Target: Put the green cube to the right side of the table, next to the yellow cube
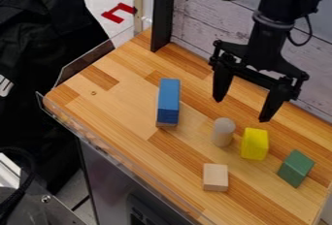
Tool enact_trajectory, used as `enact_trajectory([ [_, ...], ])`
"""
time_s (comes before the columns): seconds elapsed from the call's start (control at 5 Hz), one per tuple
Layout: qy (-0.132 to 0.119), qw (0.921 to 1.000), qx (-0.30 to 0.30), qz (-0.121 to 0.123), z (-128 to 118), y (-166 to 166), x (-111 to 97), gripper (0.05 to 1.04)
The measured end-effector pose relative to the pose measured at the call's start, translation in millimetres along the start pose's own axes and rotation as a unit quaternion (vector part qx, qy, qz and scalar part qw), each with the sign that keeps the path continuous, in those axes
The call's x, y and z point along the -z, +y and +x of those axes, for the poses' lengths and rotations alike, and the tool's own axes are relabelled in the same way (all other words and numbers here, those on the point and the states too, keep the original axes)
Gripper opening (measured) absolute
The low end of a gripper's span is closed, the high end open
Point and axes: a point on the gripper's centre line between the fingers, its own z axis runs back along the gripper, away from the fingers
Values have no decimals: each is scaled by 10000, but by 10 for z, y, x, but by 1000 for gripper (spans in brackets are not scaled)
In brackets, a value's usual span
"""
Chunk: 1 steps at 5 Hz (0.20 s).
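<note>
The black gripper (241, 110) hangs over the table at the upper right, its two fingers spread wide with nothing between them. Below and to its right, the green cube (295, 168) lies on the wooden table (123, 107) near the right edge. The yellow cube (255, 144) is just left of the green one, with a small gap between them. Both sit lower in the view than the fingertips, and neither is touched by the gripper.
A pale cylinder (223, 132) stands left of the yellow cube. A plain wooden block (215, 177) lies toward the front edge, and a long blue block (169, 101) rests on a wooden piece near the middle. A whitish plank wall (201, 23) runs behind the table.
</note>
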Motion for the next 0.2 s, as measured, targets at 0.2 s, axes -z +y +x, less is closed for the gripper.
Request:
enact_trajectory([
  [0.2, 159, 9999, 16, 35, -46, 14, -8, 996],
])
